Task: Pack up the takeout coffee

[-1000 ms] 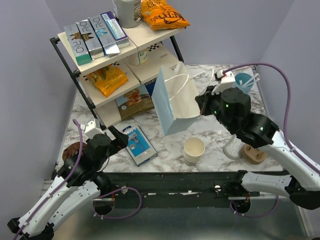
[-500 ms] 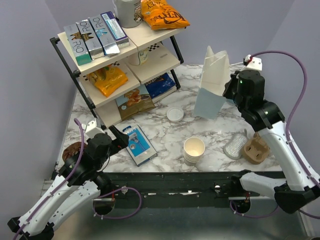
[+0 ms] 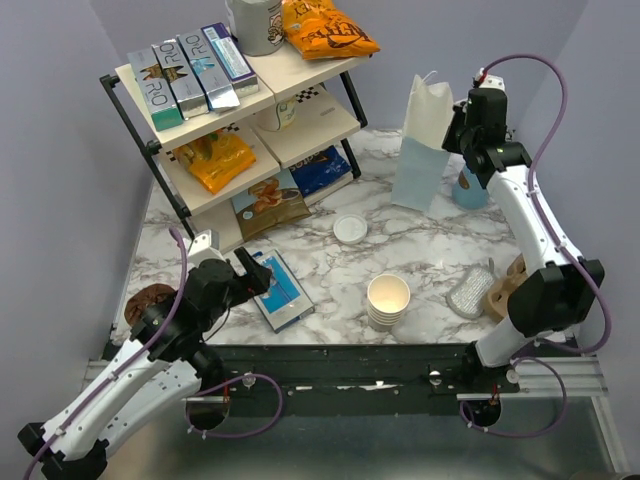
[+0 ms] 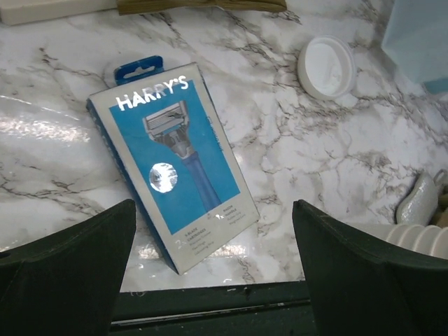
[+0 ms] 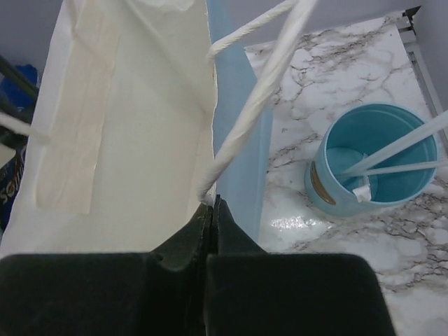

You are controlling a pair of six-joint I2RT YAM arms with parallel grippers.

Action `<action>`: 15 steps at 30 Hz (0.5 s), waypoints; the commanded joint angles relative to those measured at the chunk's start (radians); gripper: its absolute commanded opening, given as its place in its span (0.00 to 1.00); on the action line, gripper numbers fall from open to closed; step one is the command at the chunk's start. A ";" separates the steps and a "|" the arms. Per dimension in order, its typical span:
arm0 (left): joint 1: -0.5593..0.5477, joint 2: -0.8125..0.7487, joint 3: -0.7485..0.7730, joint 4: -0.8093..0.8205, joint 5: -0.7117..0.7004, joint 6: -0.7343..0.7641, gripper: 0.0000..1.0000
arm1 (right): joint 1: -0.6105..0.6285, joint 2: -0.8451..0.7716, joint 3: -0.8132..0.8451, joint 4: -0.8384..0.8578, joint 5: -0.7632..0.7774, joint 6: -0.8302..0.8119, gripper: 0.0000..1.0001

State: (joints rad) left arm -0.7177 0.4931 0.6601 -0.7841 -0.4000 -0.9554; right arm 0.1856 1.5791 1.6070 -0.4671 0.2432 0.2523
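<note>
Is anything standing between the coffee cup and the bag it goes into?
Nothing visible does: the coffee cup sits on the rack's middle shelf, and no item stands on the table between it and the paper bag. The top shelf overhangs the cup, so it probably has to come out sideways.

My right claw [image 3: 460, 132] now reaches to the table's far back, and the paper bag [image 3: 422, 140] pinched in it has come along, from tilted at mid-table to upright, with the teal cup [image 3: 470, 188] just beside the claw. The white lid [image 3: 351, 228] it hid lies bare, well to the claw's left. My left claw [image 3: 252, 272] has edged forward, over the razor box [image 3: 280, 292].
</note>
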 commanded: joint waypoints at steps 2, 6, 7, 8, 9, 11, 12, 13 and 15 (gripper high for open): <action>-0.003 0.051 -0.036 0.172 0.148 0.096 0.99 | -0.038 0.117 0.119 0.039 -0.056 0.001 0.11; -0.003 0.088 -0.027 0.192 0.174 0.118 0.99 | -0.069 0.156 0.152 0.035 -0.065 0.008 0.15; -0.003 0.091 -0.025 0.195 0.176 0.119 0.99 | -0.072 0.162 0.157 0.030 -0.068 0.005 0.17; -0.003 0.099 -0.022 0.197 0.178 0.119 0.99 | -0.075 0.159 0.160 0.019 -0.070 0.005 0.31; -0.003 0.104 -0.022 0.197 0.181 0.119 0.99 | -0.080 0.159 0.162 0.013 -0.070 0.002 0.41; -0.003 0.105 -0.020 0.197 0.184 0.118 0.99 | -0.081 0.135 0.160 -0.010 -0.062 -0.007 0.65; -0.003 0.105 -0.019 0.198 0.182 0.118 0.99 | -0.081 0.124 0.157 -0.016 -0.062 -0.011 0.70; -0.003 0.102 -0.017 0.189 0.173 0.118 0.99 | -0.081 0.110 0.154 -0.024 -0.076 -0.040 0.74; -0.005 0.099 -0.016 0.178 0.139 0.104 0.99 | -0.080 0.047 0.159 -0.073 -0.091 -0.059 0.95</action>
State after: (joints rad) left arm -0.7177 0.5976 0.6353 -0.6136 -0.2493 -0.8562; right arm 0.1101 1.7237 1.7309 -0.4709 0.1875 0.2379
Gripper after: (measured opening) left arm 0.990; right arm 0.826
